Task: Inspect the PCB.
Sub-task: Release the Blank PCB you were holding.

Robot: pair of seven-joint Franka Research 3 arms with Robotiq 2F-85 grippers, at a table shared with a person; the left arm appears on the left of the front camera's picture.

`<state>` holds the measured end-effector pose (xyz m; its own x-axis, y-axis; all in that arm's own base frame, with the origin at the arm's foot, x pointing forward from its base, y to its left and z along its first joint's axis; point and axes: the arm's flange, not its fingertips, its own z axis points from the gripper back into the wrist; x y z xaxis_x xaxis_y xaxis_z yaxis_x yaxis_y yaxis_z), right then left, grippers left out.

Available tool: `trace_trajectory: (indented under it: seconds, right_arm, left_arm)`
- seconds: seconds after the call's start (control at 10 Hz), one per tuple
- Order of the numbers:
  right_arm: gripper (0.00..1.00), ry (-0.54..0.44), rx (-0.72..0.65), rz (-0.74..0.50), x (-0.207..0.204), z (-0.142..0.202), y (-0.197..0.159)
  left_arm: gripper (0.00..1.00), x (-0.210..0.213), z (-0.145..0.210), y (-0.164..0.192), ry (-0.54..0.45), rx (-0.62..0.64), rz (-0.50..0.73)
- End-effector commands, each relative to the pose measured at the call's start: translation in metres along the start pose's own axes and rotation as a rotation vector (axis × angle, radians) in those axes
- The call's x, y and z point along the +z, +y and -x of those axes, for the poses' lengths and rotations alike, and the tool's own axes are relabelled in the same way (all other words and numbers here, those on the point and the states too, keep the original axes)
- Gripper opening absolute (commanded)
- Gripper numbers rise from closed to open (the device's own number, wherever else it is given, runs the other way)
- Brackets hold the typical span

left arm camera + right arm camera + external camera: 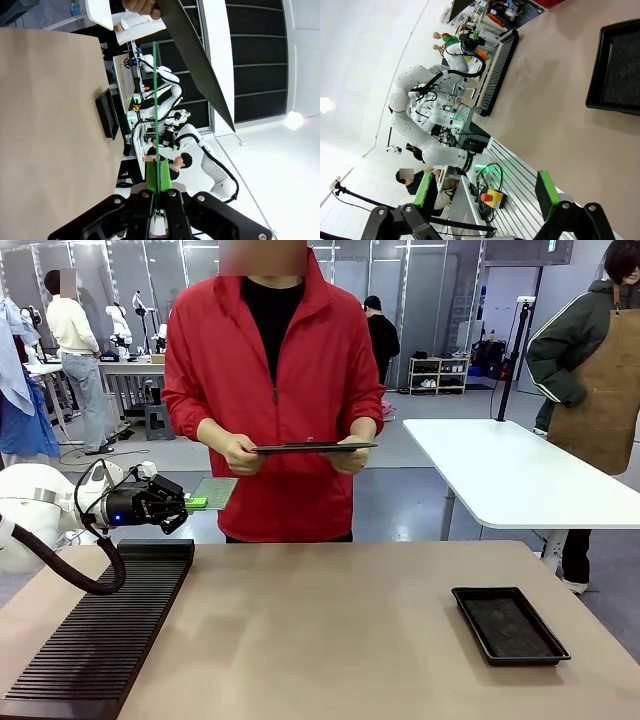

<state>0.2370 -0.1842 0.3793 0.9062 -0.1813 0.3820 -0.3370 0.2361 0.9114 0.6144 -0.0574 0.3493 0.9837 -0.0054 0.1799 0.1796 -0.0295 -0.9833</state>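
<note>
The left gripper [188, 504] is clamped on one short end of the PCB [215, 493]. The board's long axis runs straight out ahead of the jaws, in line with the fingers. Its face is roughly level and its free end points toward the person's tablet [315, 447]. The right gripper [484, 197] has its jaws wide apart, with nothing between them.

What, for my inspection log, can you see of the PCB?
The PCB is a thin, flat green rectangular board with a paler, finely marked upper face. The left gripper clamps one edge between its green pads, holding it roughly level in the air above the table, near the person. Nothing else touches it.
</note>
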Motion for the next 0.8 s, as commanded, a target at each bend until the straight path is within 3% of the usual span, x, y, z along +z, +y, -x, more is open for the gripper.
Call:
trace_trajectory:
  seconds: [0.0,0.7]
  right_arm:
    - [1.0,-0.004,0.007,-0.01,0.0006,-0.0003,0.0014]
    - [1.0,-0.004,0.007,-0.01,0.0006,-0.0003,0.0014]
  left_arm:
    - [0.03,-0.0003,-0.0004,-0.0001,-0.001,-0.002,-0.002]
    - [0.03,-0.0003,-0.0004,-0.0001,-0.001,-0.002,-0.002]
